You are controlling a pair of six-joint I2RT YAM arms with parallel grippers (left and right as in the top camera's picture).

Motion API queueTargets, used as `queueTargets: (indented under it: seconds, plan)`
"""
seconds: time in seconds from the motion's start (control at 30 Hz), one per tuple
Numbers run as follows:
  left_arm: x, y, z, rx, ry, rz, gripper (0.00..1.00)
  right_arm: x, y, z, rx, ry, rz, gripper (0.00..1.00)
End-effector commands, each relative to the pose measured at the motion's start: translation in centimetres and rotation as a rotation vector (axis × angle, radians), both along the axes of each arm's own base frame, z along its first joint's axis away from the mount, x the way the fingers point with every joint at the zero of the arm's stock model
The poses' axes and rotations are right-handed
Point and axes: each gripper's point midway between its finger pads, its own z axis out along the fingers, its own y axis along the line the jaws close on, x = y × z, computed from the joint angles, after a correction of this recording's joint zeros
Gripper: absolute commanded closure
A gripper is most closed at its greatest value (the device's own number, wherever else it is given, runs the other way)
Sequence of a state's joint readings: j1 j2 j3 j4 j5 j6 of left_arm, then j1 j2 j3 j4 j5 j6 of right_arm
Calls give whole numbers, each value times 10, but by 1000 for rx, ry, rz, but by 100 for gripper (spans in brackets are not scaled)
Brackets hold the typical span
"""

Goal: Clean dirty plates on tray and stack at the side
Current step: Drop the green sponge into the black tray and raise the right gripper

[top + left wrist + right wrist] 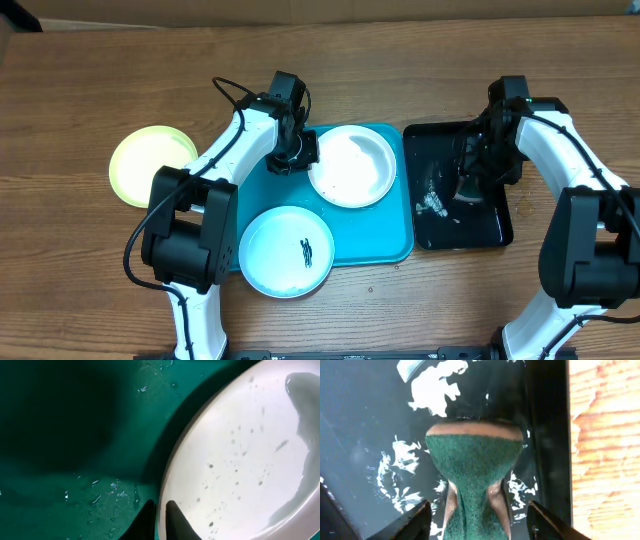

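The turquoise tray (pixel 372 250) lies mid-table. On it, the white plate (pixel 352 165) sits at the back right and is wet. The light blue rimmed plate (pixel 280 255) sits at the front left, over the tray's front edge, with a black smear (pixel 307 252). The yellow-green rimmed plate (pixel 150 165) lies on the table to the left. My left gripper (pixel 297 155) is shut on the white plate's left rim; in the left wrist view its fingers (pixel 161 515) pinch the plate (pixel 240 460) over the wet tray (pixel 60 435). My right gripper (pixel 470 185) is open.
A glossy black tray (pixel 490 225) with white foam (pixel 432 205) stands to the right of the turquoise one. In the right wrist view a green sponge (pixel 475 460), pinched in at its middle, lies on the black tray (pixel 365 435) between my spread fingers (pixel 477 520). Wooden table lies all around.
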State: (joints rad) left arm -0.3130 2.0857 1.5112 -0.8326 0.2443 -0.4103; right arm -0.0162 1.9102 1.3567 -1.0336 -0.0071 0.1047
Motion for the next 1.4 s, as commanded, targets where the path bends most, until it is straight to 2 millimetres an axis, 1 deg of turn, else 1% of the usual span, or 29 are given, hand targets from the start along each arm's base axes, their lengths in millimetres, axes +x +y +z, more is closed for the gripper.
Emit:
queueTargets:
  seconds: [0.0, 0.1, 0.17, 0.23, 0.33, 0.43, 0.47, 0.5, 0.53, 0.67, 0.73, 0.8, 0.87, 0.93, 1.07, 1.2, 1.37]
  plan:
    - [-3, -2, -7, -4, 18, -10, 81, 22, -3, 30, -10, -79, -8, 36]
    - [-3, -2, -7, -4, 18, -10, 78, 36, -13, 58, -13, -120, -31, 35]
    - [-3, -2, -7, -4, 18, -10, 78, 45, -25, 76, -20, -157, -59, 34]
    - [-3, -1, -7, -1, 17, -10, 78, 52, -41, 88, -33, -190, -96, 32]
    - [-3, -2, -7, -1, 18, -11, 78, 54, -70, 92, -56, -210, -180, 29]
    - [-4, -2, -10, 6, 19, -14, 79, 47, -101, 91, -63, -208, -257, 27]
    - [-4, -2, -10, 16, 17, -16, 79, 44, -110, 90, -65, -204, -278, 23]
    - [-4, -2, -10, 26, 13, -18, 79, 42, -118, 90, -67, -201, -300, 16]
    - [-4, -3, -11, 33, 8, -23, 79, 38, -126, 90, -69, -198, -321, 1]
    - [-5, -10, -11, 46, -6, -43, 79, 30, -152, 90, -76, -198, -386, 0]
    - [-6, -12, -11, 55, -13, -51, 79, 26, -160, 90, -77, -197, -405, 0]
    - [-5, -9, -12, 90, -22, -52, 79, 25, -164, 90, -79, -200, -416, 0]
    - [-7, -6, -14, 124, -21, -51, 79, 28, -167, 91, -80, -217, -421, 0]
    - [-11, -7, -14, 127, -9, -56, 79, 31, -168, 92, -82, -229, -421, 0]
    - [-15, -9, -17, 131, -2, -61, 85, 31, -169, 92, -83, -231, -421, 0]
    - [-20, -8, -24, 137, 10, -44, 85, 31, -169, 92, -83, -231, -421, 0]
    - [-20, -5, -23, 131, 18, -36, 96, 31, -169, 92, -83, -231, -421, 0]
